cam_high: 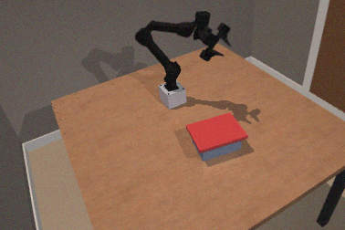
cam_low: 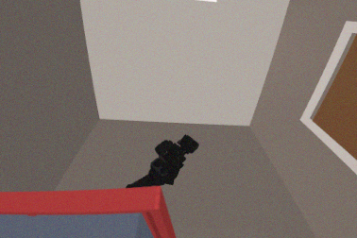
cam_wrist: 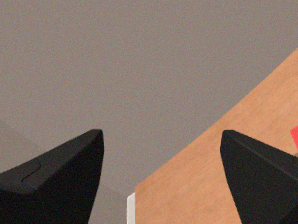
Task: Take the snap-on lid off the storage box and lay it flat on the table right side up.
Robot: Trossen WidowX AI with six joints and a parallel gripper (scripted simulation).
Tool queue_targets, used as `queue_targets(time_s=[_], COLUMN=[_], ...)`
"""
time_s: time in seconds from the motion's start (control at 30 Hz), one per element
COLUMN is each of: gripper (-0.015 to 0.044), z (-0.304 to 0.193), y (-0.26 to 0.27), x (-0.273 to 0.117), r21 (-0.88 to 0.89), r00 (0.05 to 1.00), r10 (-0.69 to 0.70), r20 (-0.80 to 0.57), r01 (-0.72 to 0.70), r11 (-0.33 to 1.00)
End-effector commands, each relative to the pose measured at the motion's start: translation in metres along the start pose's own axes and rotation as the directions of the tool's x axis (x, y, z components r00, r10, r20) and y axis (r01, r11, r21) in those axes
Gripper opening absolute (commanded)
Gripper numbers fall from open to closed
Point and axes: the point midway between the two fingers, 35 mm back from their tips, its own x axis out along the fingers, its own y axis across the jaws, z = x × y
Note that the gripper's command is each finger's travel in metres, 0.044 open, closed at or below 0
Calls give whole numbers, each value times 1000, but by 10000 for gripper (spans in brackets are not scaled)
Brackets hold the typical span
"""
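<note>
Pincer [cam_high: 227, 49] [cam_wrist: 162, 134] hangs parted and released, you see, above the bench [cam_high: 128, 153] [cam_wrist: 200, 175]; your red lid [cam_high: 216, 131] [cam_low: 80, 201] [cam_wrist: 296, 138] covers the blue box [cam_high: 222, 149] [cam_low: 71, 226].

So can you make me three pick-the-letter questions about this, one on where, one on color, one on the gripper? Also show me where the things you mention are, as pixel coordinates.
1. Where is the lid [cam_high: 216, 131] [cam_low: 80, 202] [cam_wrist: 295, 138]?
A) on the box [cam_high: 222, 150] [cam_low: 66, 226]
B) flat on the table [cam_high: 132, 153] [cam_wrist: 200, 185]
C) in the gripper [cam_high: 218, 49] [cam_wrist: 162, 132]

2. What color is the box?
A) green
B) yellow
C) blue

3. How is the gripper?
A) shut on the box
B) open, holding nothing
C) shut on nothing

Answers:
1 A: the lid covers the box's top.
2 C: blue sides show under the red lid.
3 B: its fingers stand apart with nothing between them.
</note>
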Motion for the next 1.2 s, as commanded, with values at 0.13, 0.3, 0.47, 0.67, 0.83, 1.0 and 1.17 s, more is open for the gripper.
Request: queue_targets(time_s=[0.13, 0.3, 0.47, 0.67, 0.83, 1.0, 1.17], gripper=[235, 235, 235, 235, 235, 235, 235], z=[-28, -37, -46, -46, -44, -61, -85], y=[-119, -169, -225, -225, -220, -241, -270], x=[30, 30, 21, 21, 23, 28, 31], r21=[364, 525, 700, 700, 689, 700, 700], r00=[950, 901, 824, 824, 832, 824, 823], r10=[-301, -418, -542, -542, -533, -542, -543], r20=[-82, -117, -166, -166, -154, -166, -166], r01=[309, 414, 486, 486, 477, 486, 486], r11=[879, 743, 523, 523, 545, 523, 523])
